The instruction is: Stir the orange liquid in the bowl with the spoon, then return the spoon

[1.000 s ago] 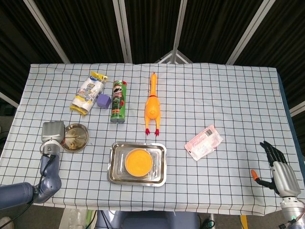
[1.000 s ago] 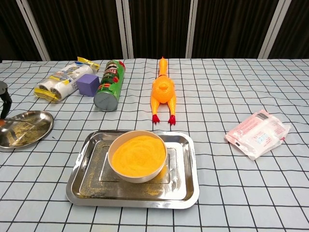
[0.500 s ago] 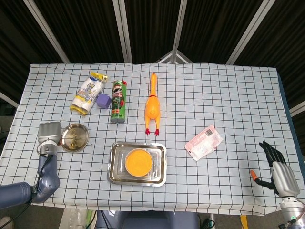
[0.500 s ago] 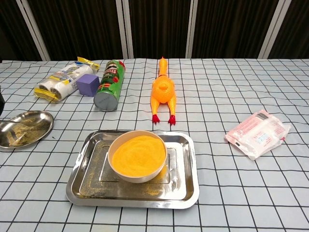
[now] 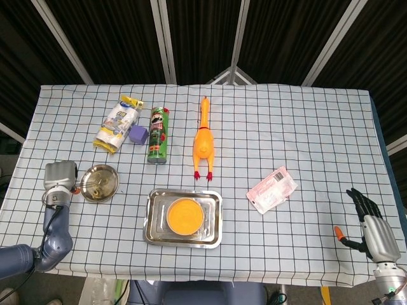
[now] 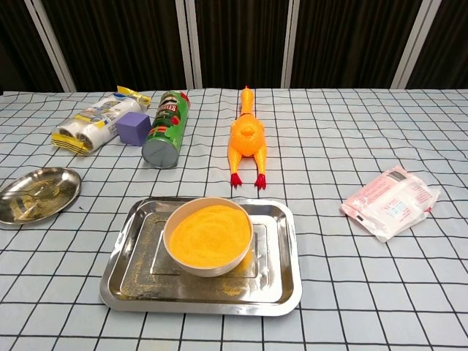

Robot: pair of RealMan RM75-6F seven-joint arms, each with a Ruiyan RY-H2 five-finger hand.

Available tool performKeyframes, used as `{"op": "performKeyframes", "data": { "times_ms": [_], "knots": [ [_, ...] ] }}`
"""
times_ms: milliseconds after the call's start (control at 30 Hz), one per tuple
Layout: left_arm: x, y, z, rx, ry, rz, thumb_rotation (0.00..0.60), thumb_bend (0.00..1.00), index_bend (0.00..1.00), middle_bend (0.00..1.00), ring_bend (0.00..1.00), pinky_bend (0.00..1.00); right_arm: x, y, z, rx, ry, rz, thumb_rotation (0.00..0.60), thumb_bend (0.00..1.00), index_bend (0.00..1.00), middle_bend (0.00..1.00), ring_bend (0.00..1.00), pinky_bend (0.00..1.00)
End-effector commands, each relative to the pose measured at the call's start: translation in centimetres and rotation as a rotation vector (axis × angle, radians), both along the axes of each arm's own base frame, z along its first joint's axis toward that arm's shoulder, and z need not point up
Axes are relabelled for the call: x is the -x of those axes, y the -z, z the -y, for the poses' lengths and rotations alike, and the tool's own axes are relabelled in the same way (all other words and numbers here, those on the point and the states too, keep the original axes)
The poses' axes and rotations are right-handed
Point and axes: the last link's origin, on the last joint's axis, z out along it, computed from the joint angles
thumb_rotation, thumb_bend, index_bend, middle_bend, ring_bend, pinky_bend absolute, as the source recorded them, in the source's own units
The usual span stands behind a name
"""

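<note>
Checked cloth, white with a thin dark grid, covers the table (image 5: 305, 127). Near the front middle sits a rectangular shiny steel tray (image 6: 131, 281) with rounded corners and orange speckles on its floor; in it stands a round cream bowl (image 6: 208, 235) filled with matte orange liquid (image 6: 210, 232), grainy on top. Spoon (image 6: 31, 196) lies in the small round steel dish (image 6: 40, 194) at the left edge, well apart from the tray; metal on metal, so its outline is hard to read, dish also dusted orange. Left hand (image 5: 59, 180) hangs just beside the dish on its outer side, seen from the head view only as a boxy grey back of the hand; fingers hidden, cannot tell if spread or curled. Right hand (image 5: 371, 229) sits off the front right corner of the table, dark fingers spread apart and pointing up, orange-tipped thumb out to the side, holding nothing. Further back: green cylindrical chip can (image 6: 165, 129) lying on its side, purple cube (image 6: 134, 128), crinkly white-and-yellow plastic pack (image 6: 91, 124), glossy orange rubber chicken (image 6: 247, 139). Flat pink-white sachet (image 6: 390, 201) lies at the right.
</note>
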Motion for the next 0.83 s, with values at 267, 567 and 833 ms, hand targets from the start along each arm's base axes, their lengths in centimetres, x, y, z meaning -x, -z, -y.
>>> {"op": "performKeyframes", "data": {
  "times_ms": [267,567,833],
  "knots": [
    [-0.8,-2.4,2.8,-0.091,0.139,0.169,0.6,0.26,0.1,0.36,0.43,0.46,0.1,-0.1,0.1,0.002,-0.007,-0.011,0.6,0.4,0.0,0.0,0.0,0.0],
    [0.1,-6.7,11.2,-0.128,0.249,0.359,0.6,0.18,0.0,0.0,0.0,0.0,0.0,0.1,0.2,0.004,-0.013,-0.035,0.6,0.4,0.0,0.0,0.0,0.0],
    [2.4,-7.7,16.2,-0.177,0.492,0.218,0.6,0.13,0.0,0.0,0.0,0.0,0.4,0.0,0.5,0.027,0.007,-0.057,0.6,0.4,0.0,0.0,0.0,0.0]
  ]
}}
